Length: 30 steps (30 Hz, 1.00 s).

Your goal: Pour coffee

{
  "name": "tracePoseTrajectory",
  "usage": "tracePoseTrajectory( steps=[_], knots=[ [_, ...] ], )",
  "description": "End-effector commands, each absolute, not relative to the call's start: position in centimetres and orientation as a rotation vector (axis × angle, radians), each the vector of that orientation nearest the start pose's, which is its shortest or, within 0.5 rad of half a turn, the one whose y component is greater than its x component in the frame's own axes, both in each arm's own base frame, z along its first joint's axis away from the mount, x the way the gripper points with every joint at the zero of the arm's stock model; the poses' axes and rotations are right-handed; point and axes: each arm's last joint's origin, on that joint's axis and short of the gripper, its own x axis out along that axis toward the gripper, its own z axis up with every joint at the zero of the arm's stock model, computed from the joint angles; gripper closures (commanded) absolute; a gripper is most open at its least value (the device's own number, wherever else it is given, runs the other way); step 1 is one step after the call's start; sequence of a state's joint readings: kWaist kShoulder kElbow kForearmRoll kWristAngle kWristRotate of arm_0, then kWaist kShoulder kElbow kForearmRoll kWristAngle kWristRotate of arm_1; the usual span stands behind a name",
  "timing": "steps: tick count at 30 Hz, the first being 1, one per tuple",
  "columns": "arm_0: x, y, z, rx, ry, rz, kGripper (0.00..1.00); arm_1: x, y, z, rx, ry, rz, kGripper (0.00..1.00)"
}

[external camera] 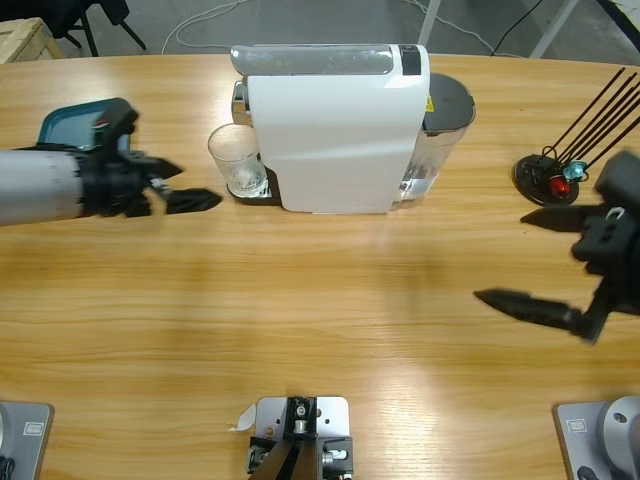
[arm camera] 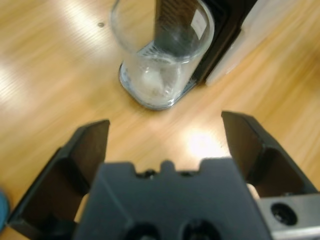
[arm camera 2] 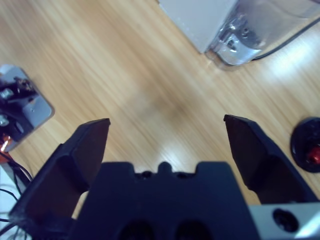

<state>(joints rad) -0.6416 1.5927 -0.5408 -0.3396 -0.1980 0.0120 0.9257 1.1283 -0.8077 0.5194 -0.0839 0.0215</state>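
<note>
The left gripper [arm camera: 165, 135] is hanging spread wide, with the glass [arm camera: 161, 52] sitting just ahead of it beside the coffee machine [external camera: 335, 125]. The right gripper [arm camera 2: 165, 137] is hovering spread over bare tabletop [arm camera 2: 115, 80].

Left end effector [external camera: 190, 195] jaws spread, right end effector [external camera: 530, 262] jaws wide apart

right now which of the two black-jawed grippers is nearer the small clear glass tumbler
The left gripper, entering from the table's left edge, its open jaws just short of the small clear glass tumbler beside the white coffee machine. The right gripper hangs far across the table.
</note>
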Motion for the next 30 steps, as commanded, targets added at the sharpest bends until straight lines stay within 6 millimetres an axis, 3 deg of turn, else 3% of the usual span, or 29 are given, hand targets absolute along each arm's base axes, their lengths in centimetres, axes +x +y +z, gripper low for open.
tracePoseTrajectory(
  steps=[1, 4, 5, 9, 13, 18, 22, 30],
  knots=[
    [16.8, -13.3, 27.2, 0.212, 0.85, -0.717, 0.04, 16.3, 13.2, 35.9, -0.412, 0.943, 0.729, 0.1],
    [15.0, -11.9, 28.4, 0.211, 0.797, -0.698, 0.041, 19.8, 14.5, 38.3, -0.411, 0.957, 0.722, 0.833],
    [14.4, -11.3, 28.7, 0.217, 0.776, -0.687, 0.041, 21.1, 15.0, 39.0, -0.417, 0.964, 0.719, 0.998],
    [13.5, -9.9, 29.0, 0.285, 0.719, -0.577, 0.056, 26.3, 17.0, 40.9, -0.428, 0.991, 0.696, 1.0],
    [13.8, -10.4, 29.5, 0.325, 0.811, -0.548, 0.028, 30.5, 18.4, 41.9, -0.439, 1.038, 0.676, 1.0],
    [13.7, -10.5, 28.6, 0.339, 0.866, -0.538, 0.023, 33.5, 20.0, 42.7, -0.447, 1.037, 0.666, 1.0],
    [12.6, -9.6, 28.8, 0.315, 0.813, -0.541, 0.023, 34.2, 21.4, 42.3, -0.457, 1.044, 0.684, 1.0],
    [12.8, -9.7, 28.7, 0.312, 0.817, -0.537, 0.023, 33.5, 24.2, 41.7, -0.498, 1.073, 0.697, 1.0]
  ],
)
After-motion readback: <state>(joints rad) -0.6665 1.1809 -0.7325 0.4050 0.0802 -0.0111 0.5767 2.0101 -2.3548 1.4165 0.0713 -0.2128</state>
